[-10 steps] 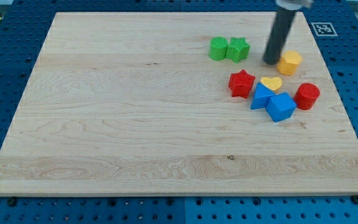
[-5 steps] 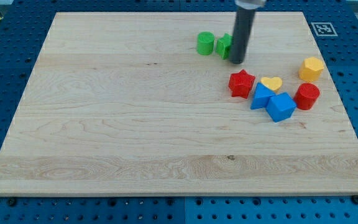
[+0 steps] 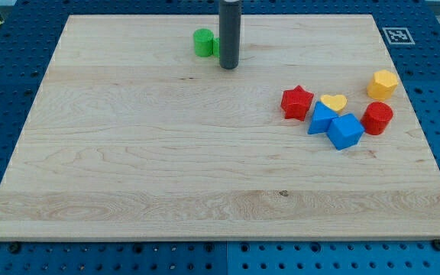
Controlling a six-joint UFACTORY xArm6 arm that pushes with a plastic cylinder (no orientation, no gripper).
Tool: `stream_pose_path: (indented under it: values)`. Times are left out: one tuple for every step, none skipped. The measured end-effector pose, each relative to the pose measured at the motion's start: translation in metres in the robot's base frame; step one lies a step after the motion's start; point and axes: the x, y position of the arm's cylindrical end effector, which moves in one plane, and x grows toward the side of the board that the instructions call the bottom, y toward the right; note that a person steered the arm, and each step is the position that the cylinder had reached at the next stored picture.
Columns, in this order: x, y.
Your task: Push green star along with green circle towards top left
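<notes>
The green circle [image 3: 202, 43] stands near the view's top, a little left of the middle of the wooden board [image 3: 128, 153]. The green star [image 3: 215, 46] is right beside it on its right, mostly hidden behind my rod; only a thin green sliver shows. My tip [image 3: 228, 66] rests on the board just to the right of and slightly below the star, touching or nearly touching it.
At the view's right lies a cluster: a red star [image 3: 297, 102], a yellow heart [image 3: 333, 101], two blue blocks [image 3: 321, 119] [image 3: 346, 131], a red cylinder [image 3: 377, 118] and a yellow hexagon [image 3: 383, 83]. A marker tag [image 3: 397, 35] sits off the board's top right corner.
My tip has swept left and a little up, pushing the green star and green circle left along the top of the board. Early on the yellow hexagon was knocked to the right.
</notes>
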Motion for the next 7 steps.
stream_pose_path:
  values:
    - [0.014,0.041]
    - [-0.001,0.05]
    - [-0.017,0.032]
    - [-0.023,-0.018]
    - [-0.031,-0.055]
    - [-0.044,-0.007]
    - [-0.07,0.046]
